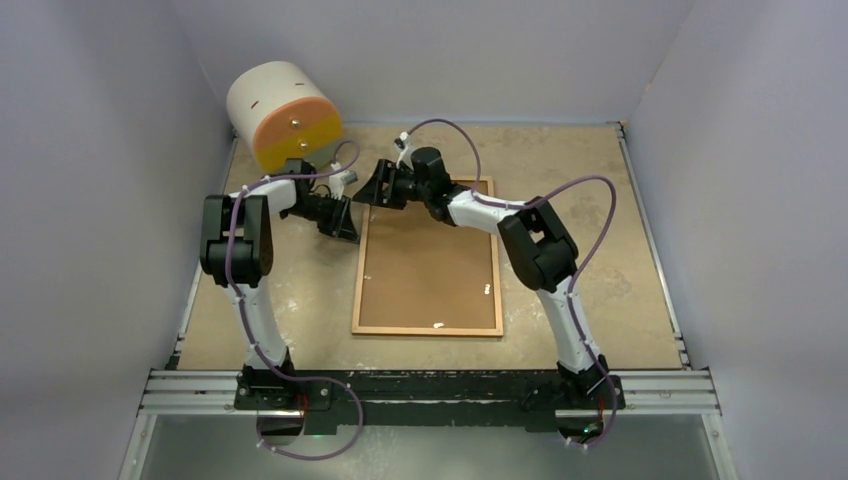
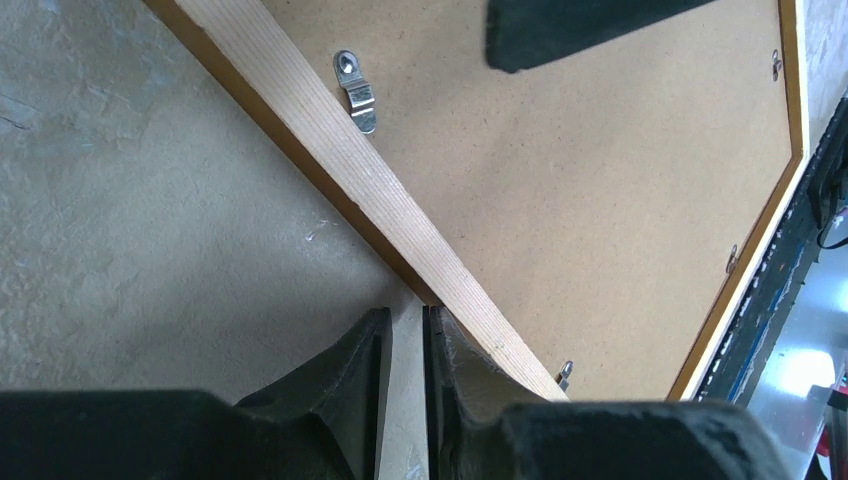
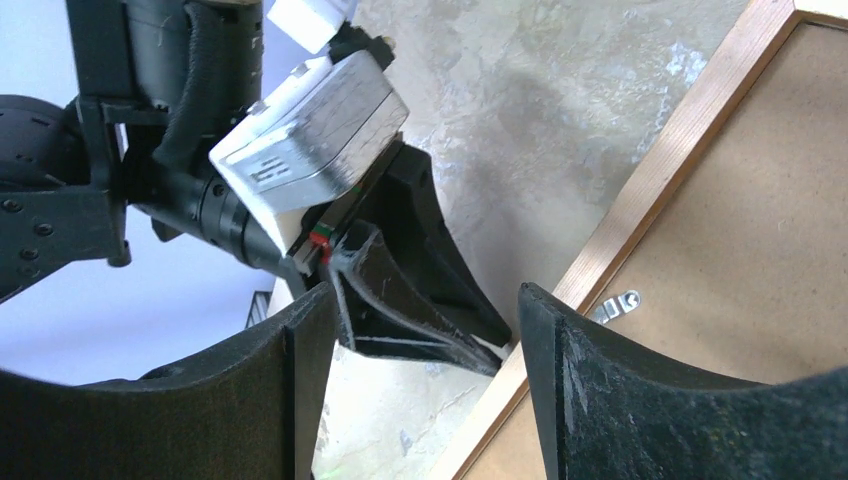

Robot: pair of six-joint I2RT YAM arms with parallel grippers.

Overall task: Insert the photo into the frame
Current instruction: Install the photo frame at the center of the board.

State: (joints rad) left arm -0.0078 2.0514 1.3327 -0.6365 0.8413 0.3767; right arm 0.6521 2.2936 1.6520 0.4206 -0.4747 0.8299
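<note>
The frame (image 1: pixel 427 330) lies face down mid-table with the brown backing board (image 1: pixel 428 260) in it. The photo is not in view. My left gripper (image 1: pixel 350 232) is at the frame's left rail near its far corner. In the left wrist view (image 2: pixel 405 315) its jaws are shut to a narrow slit with nothing in it, one tip against the pale wood rail (image 2: pixel 380 190). My right gripper (image 1: pixel 368 190) hovers open and empty over the frame's far left corner. In the right wrist view (image 3: pixel 425 300) it straddles the rail (image 3: pixel 680 150) and faces the left gripper (image 3: pixel 480 350).
A white cylinder with an orange face (image 1: pixel 283 112) stands at the back left, close behind the left arm. Small metal turn clips (image 2: pixel 357 92) sit along the frame's back. Grey walls enclose the table; a metal rail (image 1: pixel 430 390) runs along the near edge.
</note>
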